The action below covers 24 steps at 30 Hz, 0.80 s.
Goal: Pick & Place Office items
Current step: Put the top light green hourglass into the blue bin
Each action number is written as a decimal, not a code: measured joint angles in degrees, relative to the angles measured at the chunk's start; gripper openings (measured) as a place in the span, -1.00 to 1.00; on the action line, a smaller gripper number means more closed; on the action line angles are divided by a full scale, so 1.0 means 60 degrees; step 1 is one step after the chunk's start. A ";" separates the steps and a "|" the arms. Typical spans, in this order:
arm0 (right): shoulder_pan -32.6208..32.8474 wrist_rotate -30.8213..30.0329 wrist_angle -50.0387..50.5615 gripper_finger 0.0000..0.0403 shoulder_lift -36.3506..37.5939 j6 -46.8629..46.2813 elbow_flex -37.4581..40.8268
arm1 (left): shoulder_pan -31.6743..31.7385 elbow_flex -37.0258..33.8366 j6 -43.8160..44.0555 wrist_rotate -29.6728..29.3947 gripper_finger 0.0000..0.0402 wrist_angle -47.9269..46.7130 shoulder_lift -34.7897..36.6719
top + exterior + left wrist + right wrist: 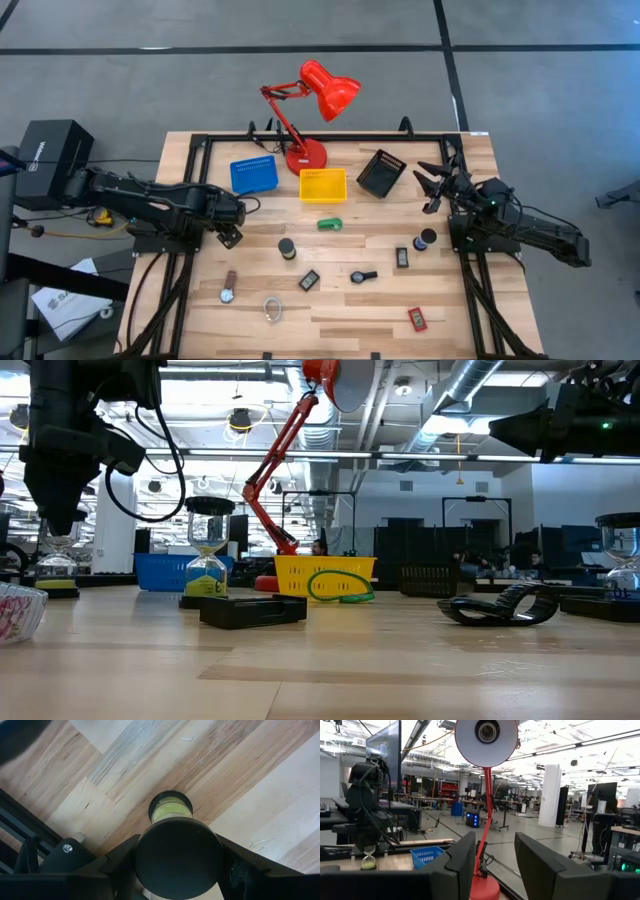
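Note:
My left gripper (232,236) stands over the table's left middle, shut on a black-capped sand timer with green sand (170,810); the same timer (368,859) shows in the right wrist view. My right gripper (437,185) is open, raised near the far right corner and facing the red lamp. Lying loose on the table are two more black cylinders (287,248) (427,238), a green stubby piece (330,224), a wristwatch (228,288), a clear ring (272,308), small black gadgets (309,281) (402,257) and a red rectangle (417,319). My left gripper holds the sand timer by its top cap (177,857), pinched between the two fingers (120,857), which come from above pointing down. The timer hangs roughly upright below them. Whether its lower cap (170,802) stands on the table or just above it, I cannot tell.
Along the far edge sit a blue tray (254,175), a yellow tray (323,184) and a black tray (381,172), with the red desk lamp (305,155) between blue and yellow. A black frame rail borders the table. Bare wood lies between the loose items.

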<state>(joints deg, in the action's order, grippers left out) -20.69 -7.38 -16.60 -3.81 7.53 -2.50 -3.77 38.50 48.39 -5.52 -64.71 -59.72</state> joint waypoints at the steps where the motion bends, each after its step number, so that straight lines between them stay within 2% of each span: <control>1: 0.0003 0.0003 0.0000 -0.36 0.0003 0.0003 0.0000 | 0.0000 0.0000 -0.0001 -0.0009 0.07 0.0000 0.0000; 24: 0.0000 0.0000 0.0069 -0.36 0.0002 0.0000 0.0000 | 0.0000 0.0190 -0.0015 -0.0116 0.06 -0.0027 -0.0004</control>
<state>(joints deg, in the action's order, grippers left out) -20.69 -7.38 -16.19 -3.80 7.53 -2.50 -3.77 39.64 48.29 -6.22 -64.87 -59.75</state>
